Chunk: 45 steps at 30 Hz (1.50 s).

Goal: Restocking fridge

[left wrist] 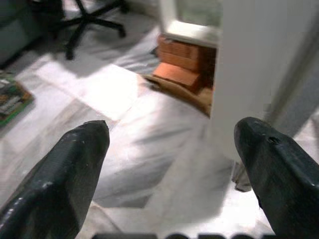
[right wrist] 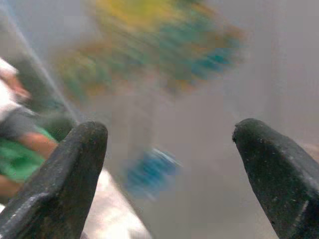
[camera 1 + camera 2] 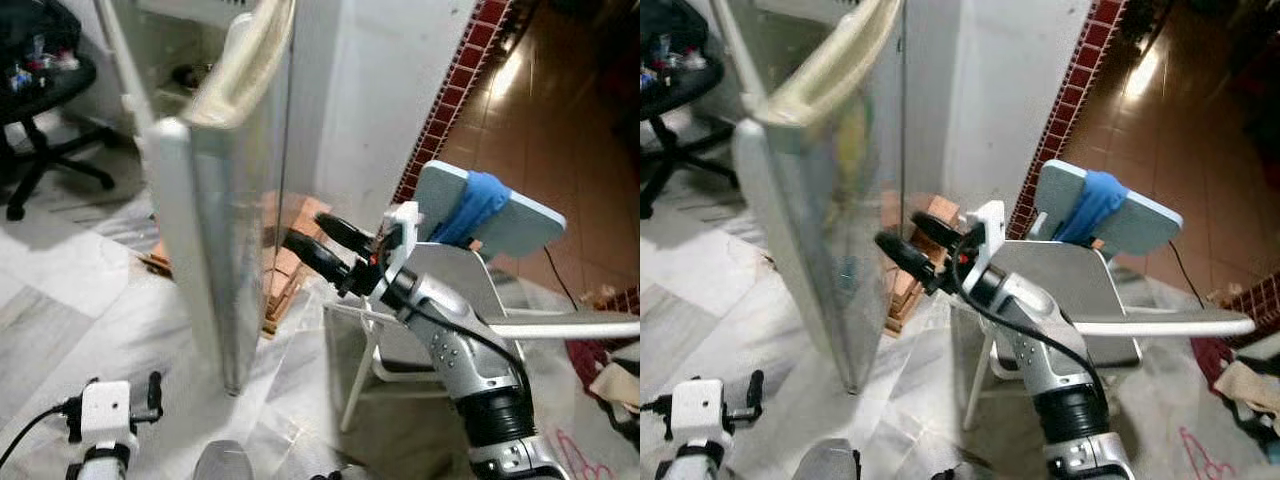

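The silver fridge door (image 3: 200, 230) stands swung out, seen edge-on, with its cream rubber seal (image 3: 245, 60) along the top. My right gripper (image 3: 308, 232) is raised beside the door's outer face, close to it, open and holding nothing. In the right wrist view the door's face is a blur of yellow, green and blue stickers (image 2: 164, 50) between the spread fingers. My left gripper (image 3: 150, 395) hangs low at the bottom left, open and holding nothing, above the white marble floor (image 1: 124, 99).
A white-framed folding chair (image 3: 450, 290) with a grey-blue backrest (image 3: 490, 215) stands right behind my right arm. Bricks (image 3: 290, 250) lie at the fridge's foot. A black office chair (image 3: 40, 110) is at the far left. A white wall (image 3: 380, 90) rises behind the door.
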Available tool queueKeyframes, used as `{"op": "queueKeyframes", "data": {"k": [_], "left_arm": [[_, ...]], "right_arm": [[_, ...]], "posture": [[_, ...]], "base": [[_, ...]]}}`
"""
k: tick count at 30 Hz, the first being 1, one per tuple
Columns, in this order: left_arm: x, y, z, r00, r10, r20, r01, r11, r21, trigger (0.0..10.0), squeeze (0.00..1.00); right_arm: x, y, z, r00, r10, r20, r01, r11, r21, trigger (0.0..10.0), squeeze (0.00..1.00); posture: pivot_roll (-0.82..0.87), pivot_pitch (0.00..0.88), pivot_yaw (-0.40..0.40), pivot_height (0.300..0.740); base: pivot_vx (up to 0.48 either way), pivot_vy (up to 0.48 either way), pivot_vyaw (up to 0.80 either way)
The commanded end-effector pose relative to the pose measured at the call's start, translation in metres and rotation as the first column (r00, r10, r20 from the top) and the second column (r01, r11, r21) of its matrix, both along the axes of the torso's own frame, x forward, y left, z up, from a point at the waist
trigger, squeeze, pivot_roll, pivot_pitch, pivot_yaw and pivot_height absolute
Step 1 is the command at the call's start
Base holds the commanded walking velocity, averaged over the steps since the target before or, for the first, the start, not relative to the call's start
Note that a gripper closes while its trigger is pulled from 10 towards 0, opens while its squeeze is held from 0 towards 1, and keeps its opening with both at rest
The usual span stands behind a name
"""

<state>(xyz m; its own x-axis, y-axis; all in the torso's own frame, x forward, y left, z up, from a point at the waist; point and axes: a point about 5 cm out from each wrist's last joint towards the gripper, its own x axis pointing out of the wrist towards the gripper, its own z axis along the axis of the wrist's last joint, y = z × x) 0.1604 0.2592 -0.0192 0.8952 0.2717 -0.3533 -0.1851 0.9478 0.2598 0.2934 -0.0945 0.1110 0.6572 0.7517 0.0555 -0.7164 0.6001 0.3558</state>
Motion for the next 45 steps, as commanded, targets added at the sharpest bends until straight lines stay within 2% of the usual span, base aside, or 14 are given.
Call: {"op": "queueKeyframes", "data": {"k": [1,2,3,5,8,10,11,12,14,15,20,28,33,45], "left_arm": [[0.007,0.002,0.001,1.000,-0.028,0.008,0.028,0.999,0.024,10.0,0.00],[0.009,0.001,0.002,0.999,-0.047,0.011,0.047,0.999,0.028,10.0,0.00],[0.014,0.003,0.006,0.997,-0.071,0.032,0.070,0.997,0.034,10.0,0.00],[0.017,0.004,0.008,0.996,-0.074,0.043,0.072,0.997,0.032,10.0,0.00],[0.036,0.002,0.025,0.986,-0.110,0.123,0.106,0.994,0.032,10.0,0.00],[0.050,-0.007,0.042,0.971,-0.140,0.191,0.138,0.990,0.026,10.0,0.00],[0.050,-0.007,0.042,0.971,-0.140,0.191,0.138,0.990,0.026,10.0,0.00],[0.061,-0.016,0.055,0.955,-0.159,0.248,0.159,0.987,0.022,10.0,0.00],[0.064,-0.019,0.059,0.950,-0.165,0.267,0.165,0.986,0.022,10.0,0.00],[0.070,-0.028,0.067,0.939,-0.172,0.299,0.178,0.984,0.004,10.0,0.00],[0.071,-0.043,0.070,0.949,-0.135,0.286,0.171,0.980,-0.103,10.0,0.00],[0.068,-0.042,0.076,0.957,-0.107,0.269,0.137,0.986,-0.093,10.0,0.00],[0.065,-0.051,0.080,0.952,-0.154,0.266,0.183,0.979,-0.087,10.0,0.00],[0.067,-0.055,0.083,0.951,-0.182,0.252,0.209,0.974,-0.084,10.0,0.00]], "right_arm": [[0.008,-0.017,0.002,0.993,-0.114,0.040,0.117,0.991,-0.067,10.0,0.00],[0.010,-0.021,0.000,0.985,-0.162,0.062,0.168,0.980,-0.103,10.0,0.00],[0.012,-0.031,-0.003,0.957,-0.276,0.088,0.287,0.946,-0.149,10.0,0.00],[0.012,-0.034,-0.004,0.945,-0.313,0.090,0.324,0.933,-0.156,10.0,0.00],[0.010,-0.041,-0.007,0.898,-0.423,0.117,0.438,0.884,-0.166,10.0,0.00],[0.009,-0.042,-0.009,0.878,-0.460,0.134,0.477,0.862,-0.173,10.0,0.00],[0.009,-0.042,-0.009,0.878,-0.460,0.134,0.477,0.862,-0.173,10.0,0.00],[0.008,-0.042,-0.010,0.867,-0.474,0.156,0.496,0.849,-0.181,10.0,0.00],[0.007,-0.042,-0.010,0.861,-0.480,0.168,0.506,0.843,-0.184,10.0,0.00],[0.006,-0.045,-0.011,0.845,-0.504,0.179,0.532,0.826,-0.186,10.0,0.00],[0.003,-0.051,-0.012,0.816,-0.543,0.199,0.576,0.794,-0.194,10.0,0.00],[0.000,-0.065,-0.017,0.782,-0.585,0.215,0.623,0.751,-0.219,10.0,0.00],[-0.002,-0.065,-0.017,0.777,-0.591,0.218,0.629,0.747,-0.216,10.0,0.00],[-0.007,-0.063,-0.021,0.773,-0.599,0.210,0.634,0.744,-0.210,10.0,0.00]], "posture": [[0.19,0.024,-0.114,0.740],[0.18,0.027,-0.113,0.740],[0.18,0.026,-0.109,0.740],[0.18,0.026,-0.109,0.740],[0.16,0.021,-0.098,0.740],[0.15,0.017,-0.095,0.740],[0.15,0.017,-0.095,0.740],[0.14,0.026,-0.087,0.740],[0.14,0.028,-0.084,0.740],[0.13,0.029,-0.081,0.740],[0.12,0.037,-0.072,0.740],[0.11,0.034,-0.071,0.740],[0.11,0.038,-0.075,0.740],[0.10,0.030,-0.063,0.740]], "base": [[0.000,0.000,0.00],[0.000,0.000,0.00],[0.000,0.304,0.00],[0.000,0.304,0.00],[0.000,0.480,0.00],[0.000,0.480,0.00],[0.000,0.480,0.00],[0.000,0.480,-0.41],[0.000,0.480,-0.41],[0.000,0.480,-0.80],[0.000,0.475,-0.80],[0.000,0.470,-0.80],[0.000,0.469,-0.80],[0.000,0.478,-0.58]]}}
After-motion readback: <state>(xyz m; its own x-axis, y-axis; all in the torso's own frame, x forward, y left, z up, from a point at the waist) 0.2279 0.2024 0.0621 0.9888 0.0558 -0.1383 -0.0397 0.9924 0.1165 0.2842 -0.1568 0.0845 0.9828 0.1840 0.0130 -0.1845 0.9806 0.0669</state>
